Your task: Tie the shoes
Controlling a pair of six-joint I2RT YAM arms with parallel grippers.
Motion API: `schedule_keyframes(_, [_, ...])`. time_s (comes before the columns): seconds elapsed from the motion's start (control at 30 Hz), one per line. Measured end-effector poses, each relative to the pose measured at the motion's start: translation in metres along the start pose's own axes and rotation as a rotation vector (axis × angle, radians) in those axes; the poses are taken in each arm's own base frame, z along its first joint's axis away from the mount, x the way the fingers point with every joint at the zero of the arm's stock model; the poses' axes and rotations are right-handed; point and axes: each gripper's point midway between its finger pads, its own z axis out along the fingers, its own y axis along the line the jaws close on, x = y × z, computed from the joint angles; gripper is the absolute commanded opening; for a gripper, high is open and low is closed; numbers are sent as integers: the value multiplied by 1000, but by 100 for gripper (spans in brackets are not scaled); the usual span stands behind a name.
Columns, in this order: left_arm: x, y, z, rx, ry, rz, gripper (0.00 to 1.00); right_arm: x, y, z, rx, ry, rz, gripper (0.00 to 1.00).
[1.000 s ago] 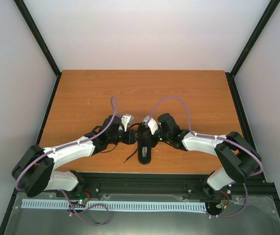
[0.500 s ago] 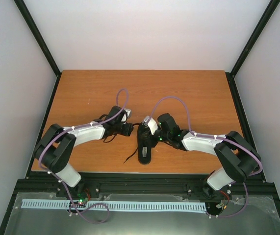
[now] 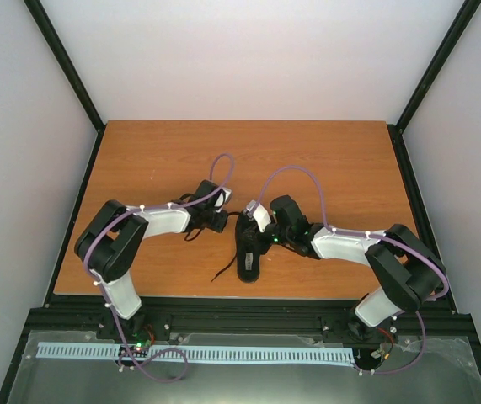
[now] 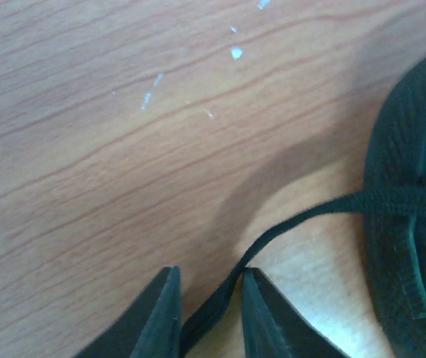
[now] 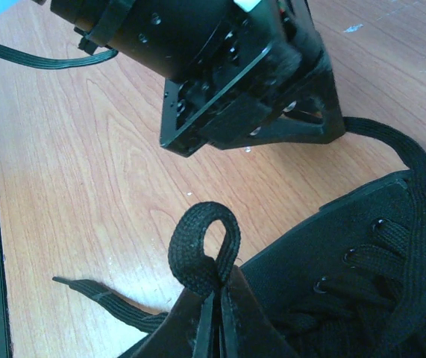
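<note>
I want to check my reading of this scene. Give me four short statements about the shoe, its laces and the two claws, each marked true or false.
1. The right claw pinches a loop of lace. True.
2. The shoe is white. False: it is black.
3. A lace strand runs from the shoe into the left claw. True.
4. The shoe stands on a metal tray. False: it lies on the wooden table.
</note>
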Motion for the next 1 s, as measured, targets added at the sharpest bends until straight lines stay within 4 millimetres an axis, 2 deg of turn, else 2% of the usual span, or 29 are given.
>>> schedule_keyframes(0.13, [-3,3,3,-17,-7,5,2,0,0,0,0,0,0,3])
schedule_keyframes(0.33, [1,12,-2,-66,-20,-20,1,0,0,0,1,-2,4,3])
schedule_keyframes(0.47, [15,18,-26,-86,-39,-80,1,-1,0,0,1,-5,9,3])
schedule_keyframes(0.57, [13,11,-53,-42,-94,-138,1,0,-1,1,0,-2,17,3])
schedule_keyframes(0.7, [18,-11,-75,32,-79,-163,1,0,-2,3,2,-5,42,3])
schedule_keyframes(0.9, [63,-80,-95,248,110,-114,1,0,-5,5,1,-9,86,3])
schedule_keyframes(1.0, [70,-112,-113,391,151,-121,1,-1,-6,5,-2,-11,102,3])
